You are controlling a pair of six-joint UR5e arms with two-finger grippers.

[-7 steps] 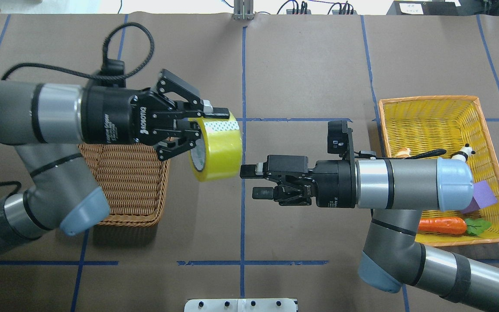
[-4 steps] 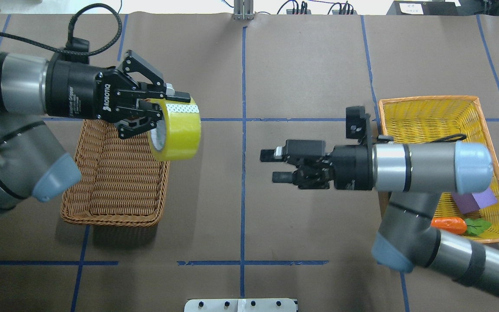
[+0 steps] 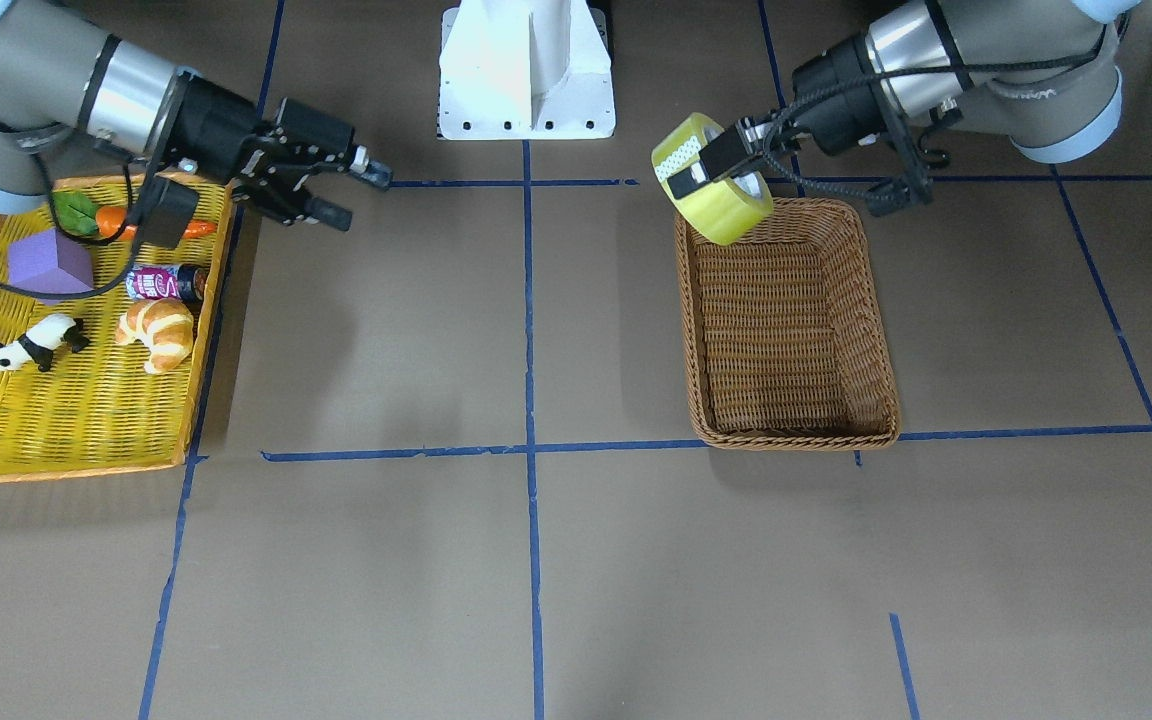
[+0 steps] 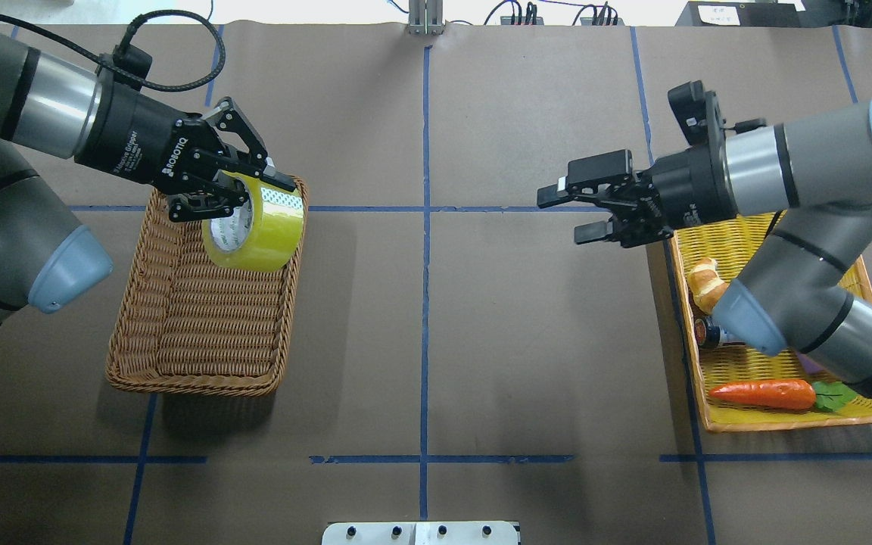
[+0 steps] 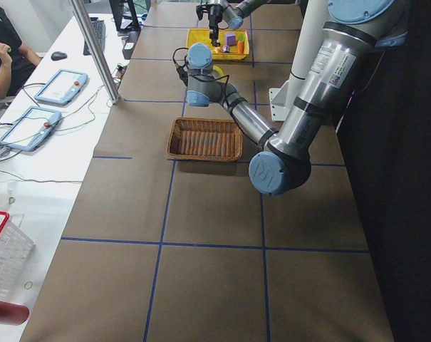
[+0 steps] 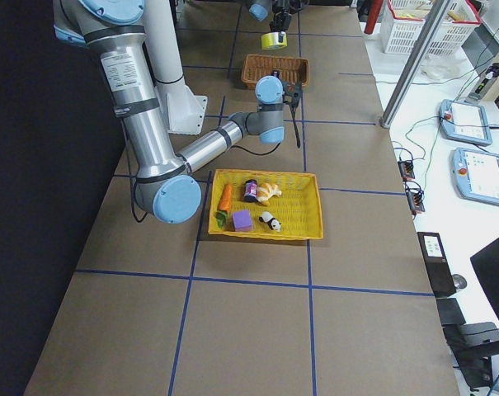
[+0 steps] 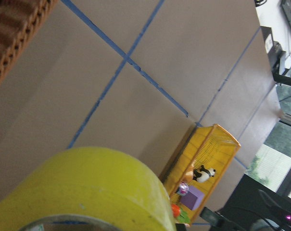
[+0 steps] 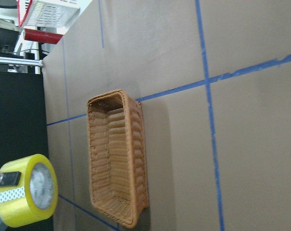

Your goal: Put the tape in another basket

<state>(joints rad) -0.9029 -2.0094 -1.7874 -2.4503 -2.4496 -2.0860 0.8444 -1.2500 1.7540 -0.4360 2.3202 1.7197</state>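
Observation:
My left gripper (image 4: 243,193) is shut on the yellow-green tape (image 4: 262,231), one finger inside its core and one outside. It holds the roll in the air over the far right corner of the brown wicker basket (image 4: 194,386), which holds nothing. The front view shows the tape (image 3: 721,200) above the basket's (image 3: 796,437) corner nearest the robot. My right gripper (image 4: 566,216) is open and empty, well to the right, near the yellow tray. The right wrist view shows the tape (image 8: 25,197) and the basket (image 8: 114,159); the tape fills the lower left of the left wrist view (image 7: 87,183).
A flat yellow tray (image 4: 754,363) with an orange rim at the right holds a carrot (image 4: 765,393), a croissant (image 3: 158,330), a can (image 3: 166,283), a purple block (image 3: 48,262) and a panda (image 3: 31,342). The white robot base (image 3: 526,70) stands between the arms.
My left arm carried the tape leftward from the table's middle to above the basket. My right arm drew back to the right and away, its gripper open throughout.

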